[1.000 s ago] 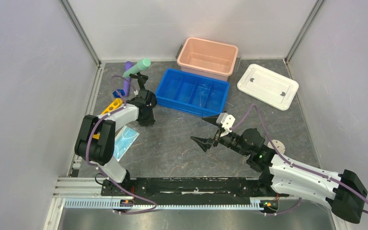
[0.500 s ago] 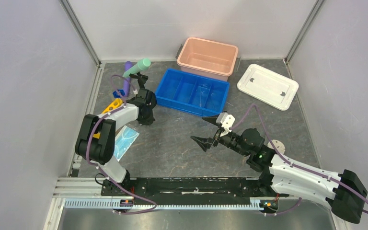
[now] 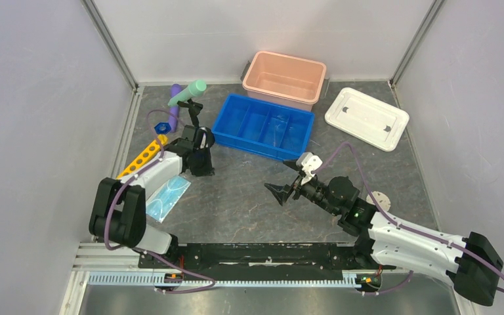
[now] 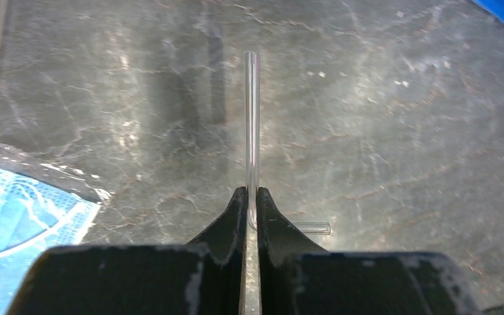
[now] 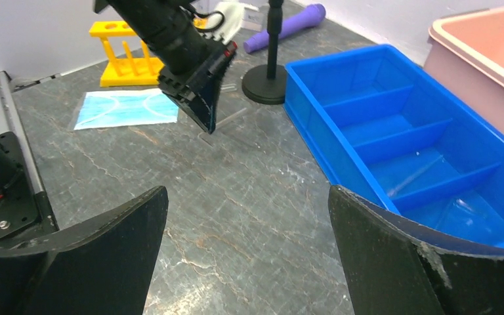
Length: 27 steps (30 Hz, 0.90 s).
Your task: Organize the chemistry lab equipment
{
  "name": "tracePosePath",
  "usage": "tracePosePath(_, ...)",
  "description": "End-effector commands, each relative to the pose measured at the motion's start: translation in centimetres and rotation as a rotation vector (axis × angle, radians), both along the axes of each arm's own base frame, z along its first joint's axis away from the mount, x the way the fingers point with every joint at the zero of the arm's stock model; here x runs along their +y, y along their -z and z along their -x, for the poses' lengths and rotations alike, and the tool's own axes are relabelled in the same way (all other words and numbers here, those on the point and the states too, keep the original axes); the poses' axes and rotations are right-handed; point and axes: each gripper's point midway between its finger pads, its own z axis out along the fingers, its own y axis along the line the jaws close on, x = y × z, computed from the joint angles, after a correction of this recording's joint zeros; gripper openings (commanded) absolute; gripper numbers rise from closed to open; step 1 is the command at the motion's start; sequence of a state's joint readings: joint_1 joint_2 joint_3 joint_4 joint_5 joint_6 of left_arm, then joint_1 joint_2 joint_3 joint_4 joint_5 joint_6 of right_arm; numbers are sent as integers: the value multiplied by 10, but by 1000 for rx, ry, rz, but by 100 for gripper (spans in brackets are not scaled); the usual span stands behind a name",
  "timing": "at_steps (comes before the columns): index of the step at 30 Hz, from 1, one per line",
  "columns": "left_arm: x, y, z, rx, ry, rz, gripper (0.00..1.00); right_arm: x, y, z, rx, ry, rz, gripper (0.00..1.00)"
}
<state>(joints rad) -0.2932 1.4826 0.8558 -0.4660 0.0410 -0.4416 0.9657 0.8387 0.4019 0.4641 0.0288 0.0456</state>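
My left gripper (image 3: pixel 200 163) is shut on a thin clear glass rod (image 4: pixel 252 125), held just above the table; a short bent end (image 4: pixel 312 228) sticks out to the right. In the left wrist view the gripper (image 4: pixel 252 191) has its jaws pressed on the rod. The light-blue mask (image 3: pixel 164 195) lies to its near left. The yellow rack (image 3: pixel 143 156) stands left of it. The black clamp stand (image 5: pixel 264 88), the purple tube (image 3: pixel 174 111), the mint-green tube (image 3: pixel 187 93) and the blue funnel (image 3: pixel 160 127) sit behind it. My right gripper (image 3: pixel 289 182) is open and empty over mid-table.
The blue divided tray (image 3: pixel 264 126) lies right of the clamp stand, with the pink bin (image 3: pixel 284 79) behind it and its white lid (image 3: pixel 366 118) at the back right. A small white disc (image 3: pixel 382 197) lies by the right arm.
My left gripper has risen slightly near the clamp stand, and more of the yellow rack now shows. My right gripper has shifted slightly away and stays open.
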Motion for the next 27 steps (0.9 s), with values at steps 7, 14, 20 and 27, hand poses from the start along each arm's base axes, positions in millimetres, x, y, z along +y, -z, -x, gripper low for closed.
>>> tracePosePath(7, -65, -53, 5, -108, 164, 203, 4, -20, 7, -14, 50, 139, -5, 98)
tracePosePath(14, -109, -91, -3, -199, 281, 320, 3, -36, 13, -34, 108, 305, 10, 98)
tracePosePath(20, -144, -112, -17, -274, 350, 408, 3, -54, 10, -55, 206, 481, -30, 98)
tracePosePath(27, -200, -131, -37, -330, 424, 494, 2, -82, -6, -60, 192, 609, -46, 98)
